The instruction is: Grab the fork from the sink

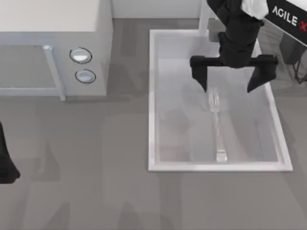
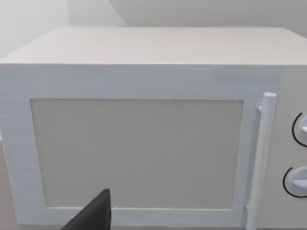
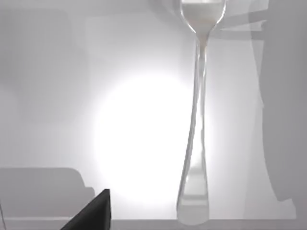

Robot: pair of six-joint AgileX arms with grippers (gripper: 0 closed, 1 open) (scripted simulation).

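The fork [image 1: 217, 120] lies flat on the floor of the sink [image 1: 152, 96], tines toward the far end and handle toward the near rim. My right gripper [image 1: 228, 82] hangs open over the sink's far half, its two dark fingers spread wide to either side of the tines and above them, holding nothing. In the right wrist view the fork [image 3: 196, 120] runs lengthwise along the pale basin floor, with one fingertip [image 3: 93, 213] off to its side. My left arm [image 1: 5, 165] is parked at the table's left edge; one of its fingers [image 2: 93, 215] points at the microwave.
A white microwave [image 1: 53, 43] with two round knobs [image 1: 80, 55] and a bar handle stands at the back left, its door [image 2: 136, 153] closed. A white faucet post [image 1: 204, 17] rises at the sink's far rim. Grey tabletop spreads in front.
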